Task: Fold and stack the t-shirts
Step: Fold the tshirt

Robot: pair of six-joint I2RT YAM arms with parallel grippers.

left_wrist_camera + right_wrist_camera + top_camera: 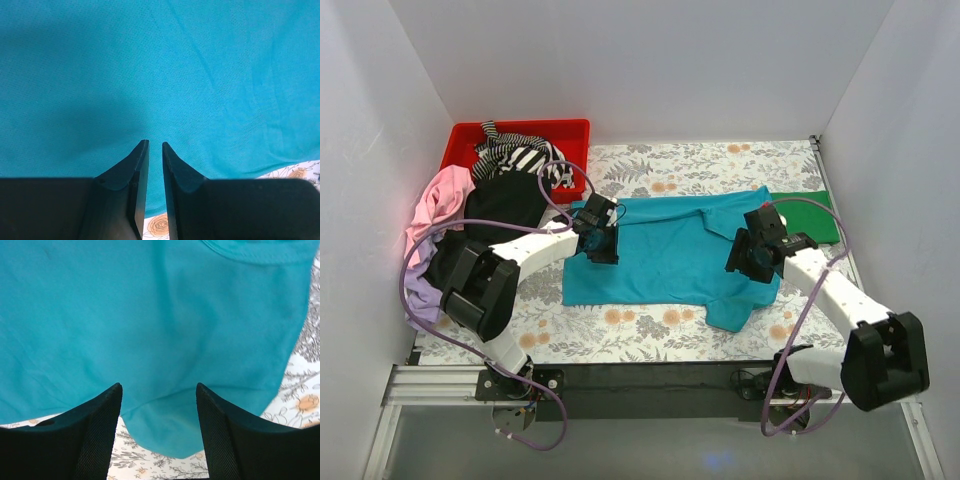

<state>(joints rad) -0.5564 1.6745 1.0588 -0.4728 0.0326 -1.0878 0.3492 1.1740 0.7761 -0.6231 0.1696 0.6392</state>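
A teal t-shirt (pixel 670 250) lies in the middle of the table with its far side and far sleeve folded over. It fills the left wrist view (pixel 160 75) and the right wrist view (pixel 150 315). My left gripper (pixel 601 244) hovers over the shirt's left edge; in the left wrist view (pixel 155 144) its jaws are almost together with only a narrow slit and hold nothing. My right gripper (pixel 756 254) is over the shirt's right sleeve; in the right wrist view (pixel 159 387) it is open and empty above the sleeve. A bright green t-shirt (pixel 810 215) lies flat at the right, partly under the teal one.
A red bin (pixel 520 133) stands at the back left with a black-and-white striped shirt (pixel 515 156) in it. Pink (pixel 440 195), black (pixel 502 200) and lilac (pixel 420 285) shirts lie heaped at the left edge. White walls surround the floral tablecloth (pixel 650 330).
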